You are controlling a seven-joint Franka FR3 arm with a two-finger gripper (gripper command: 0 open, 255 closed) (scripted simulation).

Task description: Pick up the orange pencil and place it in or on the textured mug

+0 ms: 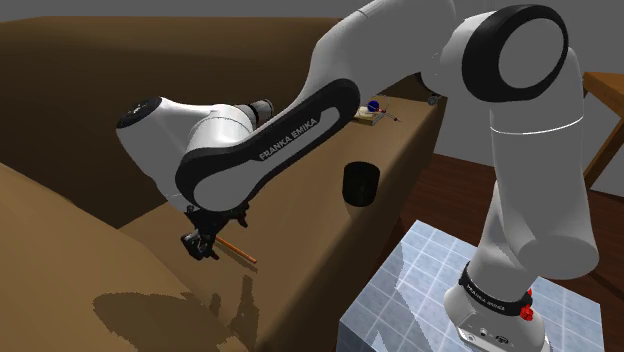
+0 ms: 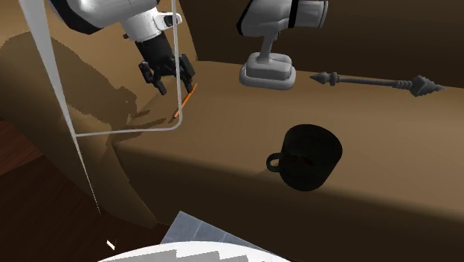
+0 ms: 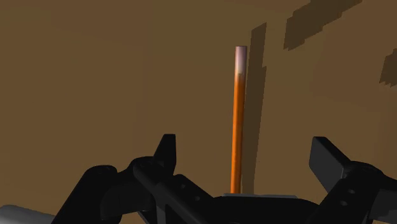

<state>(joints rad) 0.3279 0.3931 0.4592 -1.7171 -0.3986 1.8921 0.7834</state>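
Tool (image 3: 247,149) fingers (image 3: 167,147) are spread wide, released, gripping nothing. Orange pencil (image 3: 238,121) sits in the gap btwn them, apart from both, and runs straight out ahead of the tool w/ a pinkish far end. Pencil lies on the brown surface (image 1: 300,262), just below the tool tip. Dark mug (image 2: 308,155) stands upright on the same surface, well apart from the tool, off to its side. Arm's shadow falls on the surface near the tool.
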